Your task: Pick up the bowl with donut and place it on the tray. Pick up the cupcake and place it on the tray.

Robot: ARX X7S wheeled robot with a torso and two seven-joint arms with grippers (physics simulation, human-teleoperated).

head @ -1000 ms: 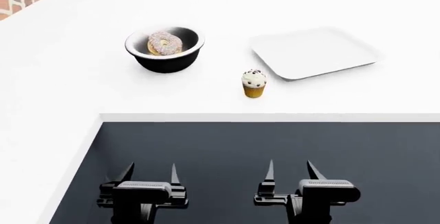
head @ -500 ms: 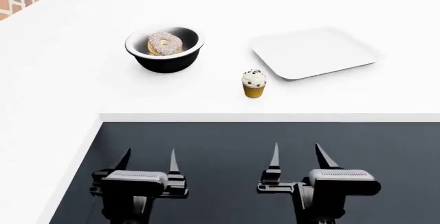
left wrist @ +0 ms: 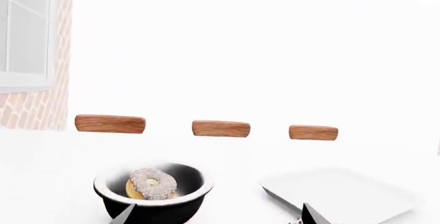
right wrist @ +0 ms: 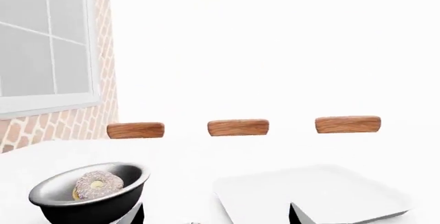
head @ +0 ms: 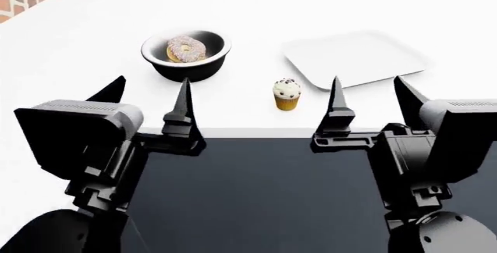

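2 grippers hang spread wide and empty at the white surface [head: 78, 55]'s near edge: left gripper [head: 150, 103], right gripper [head: 371, 103]. Only the head view shows the cupcake [head: 287, 94] between them. Beyond sit the donut [head: 185, 49] in its bowl [head: 186, 55] and the bare tray [head: 353, 59], well apart.

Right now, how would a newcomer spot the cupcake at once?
Start at the white counter in the head view. Between the black bowl holding a donut and the flat white tray, a little nearer the counter's front edge, stands the cupcake. It is the smallest item: yellow wrapper, white chip-dotted frosting.
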